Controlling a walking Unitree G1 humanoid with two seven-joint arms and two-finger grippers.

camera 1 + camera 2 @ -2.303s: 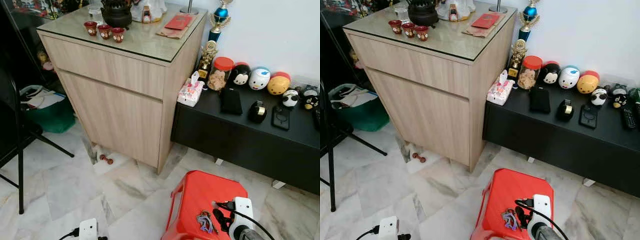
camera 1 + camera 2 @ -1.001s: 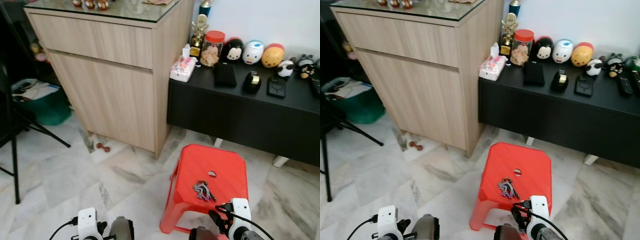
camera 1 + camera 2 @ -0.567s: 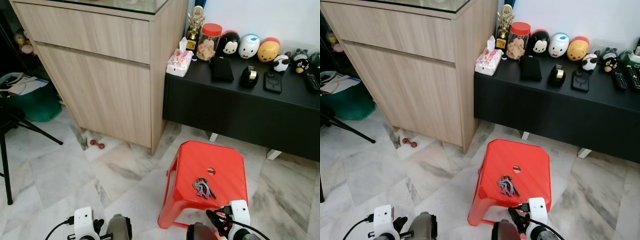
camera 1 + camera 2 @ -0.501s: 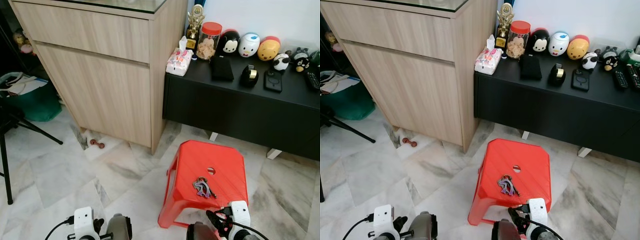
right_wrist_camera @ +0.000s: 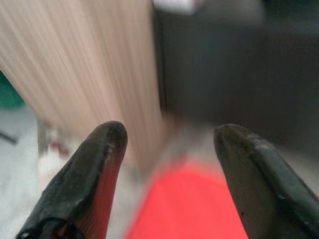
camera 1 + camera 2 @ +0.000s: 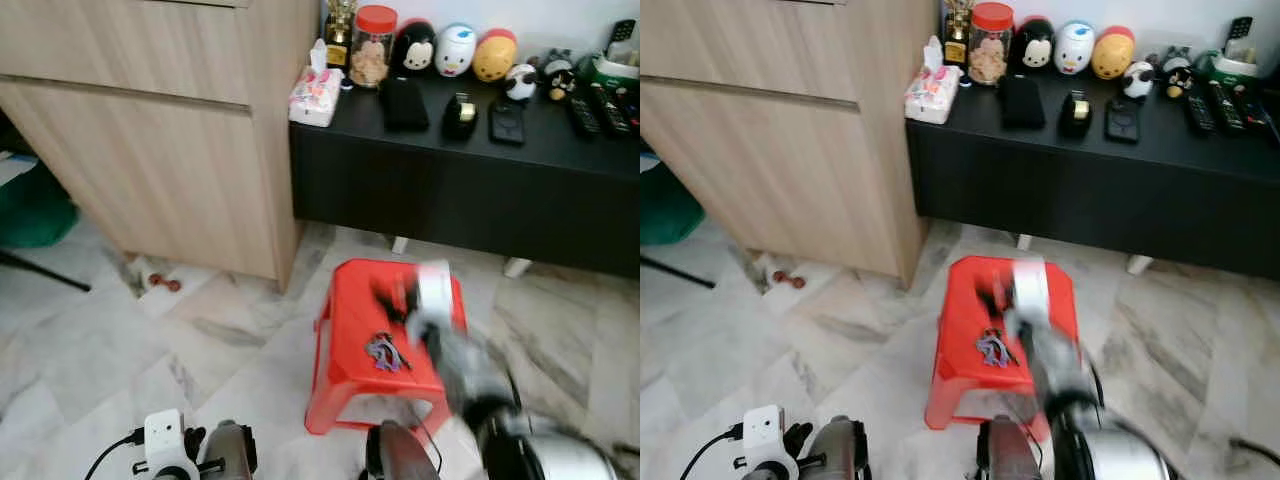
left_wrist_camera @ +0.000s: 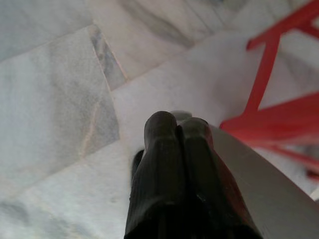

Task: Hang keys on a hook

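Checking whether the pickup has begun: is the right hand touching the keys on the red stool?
Apart. In the right wrist view the right hand is open with only the red stool between its fingers; in the left eye view the keys lie beside the blurred arm.

Keys: one bunch (image 6: 385,351), just beside the right gripper (image 6: 395,297), on the stool.
Stool: one red stool (image 6: 345,330).
Grippers: two; the right one above the stool with fingers apart, the left gripper (image 7: 177,149) low over the floor with fingers together.
Cabinets: two; one wooden cabinet (image 6: 150,130) and one black low cabinet (image 6: 450,190), both beyond the right gripper.
Round toy figures: three big ones in a row (image 6: 455,48), with two small ones (image 6: 518,82) beside them.
Jar: one with red lid (image 6: 372,45).
Tissue pack: one (image 6: 312,92).
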